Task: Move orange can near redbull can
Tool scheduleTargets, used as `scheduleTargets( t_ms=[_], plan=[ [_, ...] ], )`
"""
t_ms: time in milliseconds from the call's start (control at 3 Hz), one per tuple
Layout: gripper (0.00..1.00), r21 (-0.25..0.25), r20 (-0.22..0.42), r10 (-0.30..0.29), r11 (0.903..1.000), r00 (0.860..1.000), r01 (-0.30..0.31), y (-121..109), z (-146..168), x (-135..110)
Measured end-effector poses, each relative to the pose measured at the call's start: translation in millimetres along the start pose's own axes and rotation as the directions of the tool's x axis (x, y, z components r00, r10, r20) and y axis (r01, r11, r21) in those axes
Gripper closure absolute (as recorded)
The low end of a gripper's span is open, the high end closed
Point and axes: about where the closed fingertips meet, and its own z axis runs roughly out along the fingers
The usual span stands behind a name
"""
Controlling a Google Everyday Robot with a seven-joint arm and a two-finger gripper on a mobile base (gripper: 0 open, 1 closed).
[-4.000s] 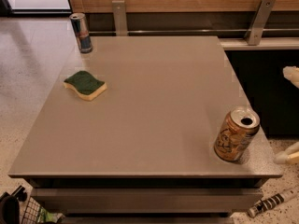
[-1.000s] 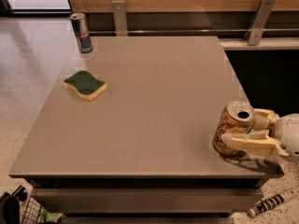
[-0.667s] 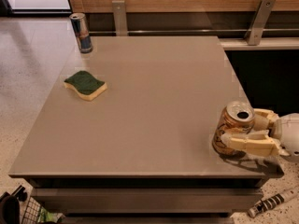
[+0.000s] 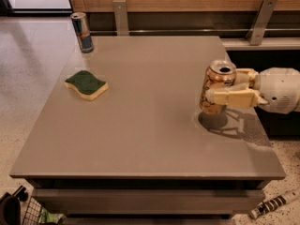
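A slim blue and silver redbull can point(image 4: 82, 32) is seen standing upright at the far left corner of the flat grey table point(image 4: 150, 130), well apart from the fingers and far to their left. A green-topped yellow sponge point(image 4: 86, 84) is laid nearer, also well left of the fingers. Close to the right edge, the orange-brown drink can point(image 4: 216, 87) with the silver top is gripped upright between the cream-coloured fingers point(image 4: 234, 97); one finger is pressed across its front, the other is set behind it. The can's shadow is cast on the tabletop just below. The white gripper point(image 4: 221, 86) is extended in from the right.
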Motion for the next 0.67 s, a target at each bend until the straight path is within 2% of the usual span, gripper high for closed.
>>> scheduleTargets(
  t_ms=[333,667],
  plan=[
    [1.00,0.022,-0.013,0.021,0.9995,1.000,-0.021,-48.2,36.3,-35.6],
    [1.00,0.033,0.016,0.038,0.9987,0.999,-0.038,-82.7,90.4,-56.4]
  ],
)
